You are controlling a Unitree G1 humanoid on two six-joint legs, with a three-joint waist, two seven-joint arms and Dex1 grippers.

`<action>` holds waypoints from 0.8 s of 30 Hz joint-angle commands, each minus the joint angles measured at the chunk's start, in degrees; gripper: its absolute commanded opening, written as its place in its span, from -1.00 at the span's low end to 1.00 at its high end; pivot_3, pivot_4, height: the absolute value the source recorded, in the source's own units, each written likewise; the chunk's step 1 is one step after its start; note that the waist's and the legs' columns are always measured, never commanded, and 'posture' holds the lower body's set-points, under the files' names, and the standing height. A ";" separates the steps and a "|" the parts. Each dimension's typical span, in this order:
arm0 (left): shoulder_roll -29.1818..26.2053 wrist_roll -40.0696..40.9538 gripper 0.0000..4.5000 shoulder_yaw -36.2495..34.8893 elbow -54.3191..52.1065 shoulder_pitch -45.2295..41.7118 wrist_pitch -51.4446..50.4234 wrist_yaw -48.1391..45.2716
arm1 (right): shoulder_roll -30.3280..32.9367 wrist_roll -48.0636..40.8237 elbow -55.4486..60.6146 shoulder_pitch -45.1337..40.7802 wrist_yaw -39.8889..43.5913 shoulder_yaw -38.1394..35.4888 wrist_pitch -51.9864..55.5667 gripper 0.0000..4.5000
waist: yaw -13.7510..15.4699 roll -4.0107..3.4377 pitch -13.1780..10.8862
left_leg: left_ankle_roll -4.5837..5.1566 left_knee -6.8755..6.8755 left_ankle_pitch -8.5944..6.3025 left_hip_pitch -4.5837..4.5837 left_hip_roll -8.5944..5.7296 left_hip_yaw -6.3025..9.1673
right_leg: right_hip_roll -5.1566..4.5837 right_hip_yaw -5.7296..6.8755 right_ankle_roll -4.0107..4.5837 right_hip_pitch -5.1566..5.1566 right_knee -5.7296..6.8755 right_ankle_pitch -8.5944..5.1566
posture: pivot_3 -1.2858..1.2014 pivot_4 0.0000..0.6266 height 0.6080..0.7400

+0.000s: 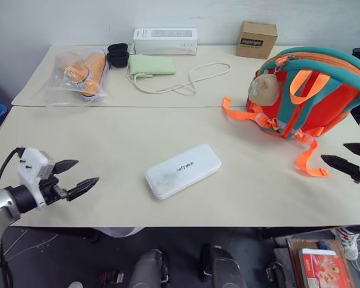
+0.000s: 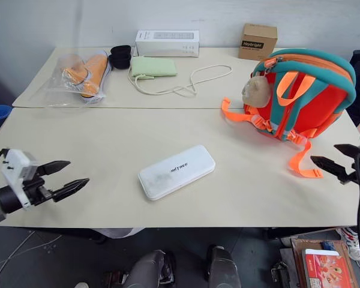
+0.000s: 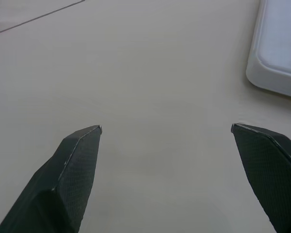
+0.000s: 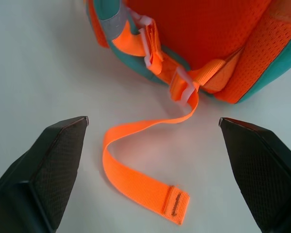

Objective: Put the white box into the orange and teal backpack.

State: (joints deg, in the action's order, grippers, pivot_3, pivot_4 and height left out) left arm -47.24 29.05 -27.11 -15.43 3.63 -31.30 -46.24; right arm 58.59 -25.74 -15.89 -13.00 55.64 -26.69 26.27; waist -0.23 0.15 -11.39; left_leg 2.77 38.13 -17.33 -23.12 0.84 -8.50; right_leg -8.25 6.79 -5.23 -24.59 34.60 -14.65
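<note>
Left eye view: the flat, glossy white box (image 1: pixel 183 171) lies mid-table, well apart from the upright orange and teal backpack (image 1: pixel 312 90). The left gripper (image 1: pixel 73 176) and right gripper (image 1: pixel 342 159) both hover spread wide, holding nothing. I'd approach the box across its narrow width, gripping squarely, since that slick shell may slide.
</note>
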 commanded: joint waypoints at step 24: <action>1.63 -11.60 -0.98 29.79 4.93 -20.71 7.31 -11.10 | -20.85 12.27 7.74 -24.09 -2.35 33.83 1.36 -1.00 | 0.00 0.00 0.00 | 0.37 0.17 0.30 -0.08 0.03 -0.11 | 0.48 0.47 -0.06 -0.03 0.27 0.03 | 0.03 -0.52 1.00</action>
State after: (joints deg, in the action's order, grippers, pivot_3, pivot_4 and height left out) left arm -45.13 17.14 2.83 -10.00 -15.56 -23.57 -56.77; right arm 38.04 -13.92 -8.83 -35.88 53.83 7.03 28.66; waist -0.23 0.15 -11.39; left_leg 3.14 38.30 -17.03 -23.20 0.88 -8.59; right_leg -7.77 7.26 -5.29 -24.62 34.96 -14.62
